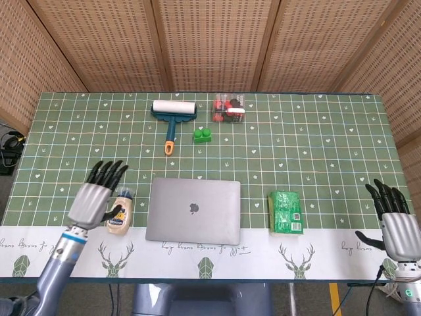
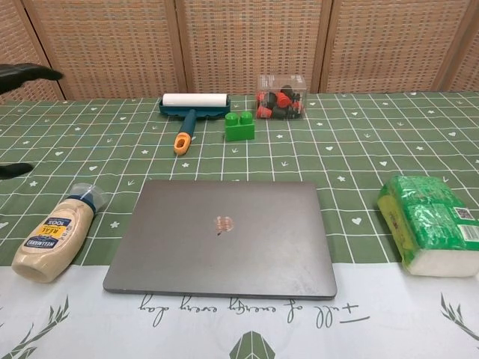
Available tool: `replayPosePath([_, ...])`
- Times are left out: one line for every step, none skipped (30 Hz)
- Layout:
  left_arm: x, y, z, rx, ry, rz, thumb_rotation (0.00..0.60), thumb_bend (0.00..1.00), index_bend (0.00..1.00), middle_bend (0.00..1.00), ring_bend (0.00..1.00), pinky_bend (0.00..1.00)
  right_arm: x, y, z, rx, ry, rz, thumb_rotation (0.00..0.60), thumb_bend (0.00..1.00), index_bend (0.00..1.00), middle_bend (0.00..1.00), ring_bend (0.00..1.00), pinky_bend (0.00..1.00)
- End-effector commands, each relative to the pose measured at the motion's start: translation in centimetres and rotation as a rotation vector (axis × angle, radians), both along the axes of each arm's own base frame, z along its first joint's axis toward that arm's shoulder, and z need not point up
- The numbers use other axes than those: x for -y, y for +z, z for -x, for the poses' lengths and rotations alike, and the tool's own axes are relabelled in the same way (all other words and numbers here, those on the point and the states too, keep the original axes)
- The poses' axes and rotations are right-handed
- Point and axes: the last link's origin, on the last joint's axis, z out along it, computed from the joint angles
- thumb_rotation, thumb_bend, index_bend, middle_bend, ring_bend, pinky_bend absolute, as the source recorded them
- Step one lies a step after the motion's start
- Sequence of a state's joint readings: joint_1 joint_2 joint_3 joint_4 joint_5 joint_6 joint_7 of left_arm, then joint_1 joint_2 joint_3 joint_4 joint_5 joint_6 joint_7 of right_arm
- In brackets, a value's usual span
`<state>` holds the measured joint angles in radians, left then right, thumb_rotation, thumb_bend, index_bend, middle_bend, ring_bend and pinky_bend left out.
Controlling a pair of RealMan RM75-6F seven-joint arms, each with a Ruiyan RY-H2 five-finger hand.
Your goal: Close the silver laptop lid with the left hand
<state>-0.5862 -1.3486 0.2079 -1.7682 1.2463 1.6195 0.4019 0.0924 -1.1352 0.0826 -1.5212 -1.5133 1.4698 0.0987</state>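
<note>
Laptop [image 1: 193,210] sits low-center in the head view, near the table's front edge, lid flat down on the base w/ the logo facing up. Chest view shows the same: lid flush, no gap along the front edge. Judging by that, the closing looks done; nothing obvious left except maybe parking the arm.

Left hand [image 1: 94,197] is at lower left of the head view, clear of the laptop and apart from it, above the mayo bottle [image 1: 119,214]. Fingers spread and pointing up-frame, nothing in it. In the chest view only dark fingertips [image 2: 30,72] show at the far upper-left edge, so that view adds little. Laptop lies to the right of that hand in frame, w/ the bottle between them.

Right hand [image 1: 393,224] is at the lower-right corner of the head view, over the table's right front corner, fingers apart, holding nothing.

Further out: green packet [image 1: 286,212] just right of the laptop; lint roller [image 1: 173,114], green block [image 1: 202,135] and clear box of red bits [image 1: 229,108] up-frame at center. All on the green checked tablecloth [image 1: 316,145].
</note>
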Motion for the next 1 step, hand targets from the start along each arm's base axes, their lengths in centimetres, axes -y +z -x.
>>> replayPosePath([3.20, 1.35, 4.22, -0.003, 0.049, -0.089, 0.600, 0.26, 0.00, 0.00, 0.00, 0.00, -0.08, -0.24, -0.14, -0.006, 0.009, -0.003, 0.600, 0.06, 0.00, 0.00, 0.00, 0.00])
